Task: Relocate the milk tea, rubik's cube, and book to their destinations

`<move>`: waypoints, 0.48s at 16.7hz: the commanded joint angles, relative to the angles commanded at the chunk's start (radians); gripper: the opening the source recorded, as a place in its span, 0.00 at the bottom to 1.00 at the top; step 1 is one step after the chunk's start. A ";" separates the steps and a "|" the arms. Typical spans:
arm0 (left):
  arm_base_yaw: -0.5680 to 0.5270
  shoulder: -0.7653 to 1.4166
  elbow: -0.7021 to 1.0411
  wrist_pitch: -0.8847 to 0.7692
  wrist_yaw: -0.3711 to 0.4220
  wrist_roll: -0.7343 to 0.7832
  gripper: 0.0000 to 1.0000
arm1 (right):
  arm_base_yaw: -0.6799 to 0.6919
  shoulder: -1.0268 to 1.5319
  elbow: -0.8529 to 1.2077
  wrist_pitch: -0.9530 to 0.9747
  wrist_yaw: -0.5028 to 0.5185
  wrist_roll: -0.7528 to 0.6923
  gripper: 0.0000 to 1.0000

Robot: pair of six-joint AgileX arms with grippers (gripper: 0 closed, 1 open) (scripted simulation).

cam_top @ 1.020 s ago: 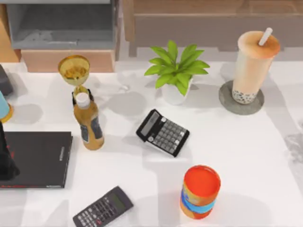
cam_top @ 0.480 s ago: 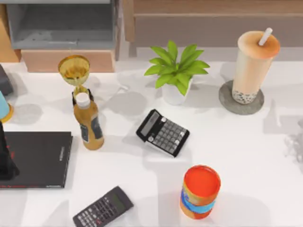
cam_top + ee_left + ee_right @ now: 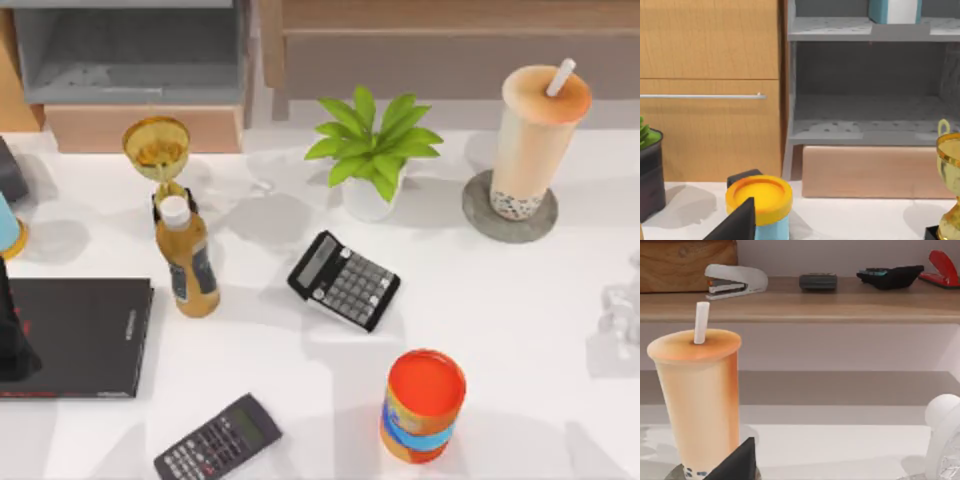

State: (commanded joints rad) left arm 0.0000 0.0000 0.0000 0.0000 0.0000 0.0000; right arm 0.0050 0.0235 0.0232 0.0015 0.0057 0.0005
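Note:
The milk tea [image 3: 538, 140], a tall cup with an orange-tan lid and a white straw, stands upright on a round grey coaster [image 3: 480, 222] at the back right of the table. In the right wrist view the milk tea [image 3: 696, 400] is close ahead, with a dark part of my right gripper [image 3: 737, 464] low in front of it and not touching it. The light-blue book [image 3: 892, 10] stands on the upper shelf in the left wrist view. My left arm [image 3: 10, 335] is at the table's left edge over a thin black book [image 3: 85, 335]. The rubik's cube is out of view.
A potted plant [image 3: 372, 150], a black calculator [image 3: 344, 280], an amber bottle [image 3: 186, 258], a gold trophy [image 3: 158, 150], an orange-and-blue can [image 3: 424, 405] and a second calculator [image 3: 217, 438] stand about the table. A blue jar with an orange lid [image 3: 760, 202] is near my left gripper.
Shadows on the right side of the table have shifted toward the front. The milk tea and the other things have not moved.

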 joint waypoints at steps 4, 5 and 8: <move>0.000 0.000 0.000 0.000 0.000 0.000 1.00 | -0.005 -0.024 -0.023 -0.002 -0.006 -0.001 1.00; 0.000 0.000 0.000 0.000 0.000 0.000 1.00 | -0.005 -0.024 -0.023 -0.002 -0.006 -0.001 1.00; -0.002 0.011 0.010 0.006 -0.001 0.002 1.00 | -0.005 -0.024 -0.023 -0.002 -0.006 -0.001 1.00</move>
State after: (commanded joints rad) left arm -0.0021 0.0109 0.0104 0.0064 -0.0010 0.0017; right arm 0.0000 -0.0001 0.0000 0.0000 0.0000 0.0000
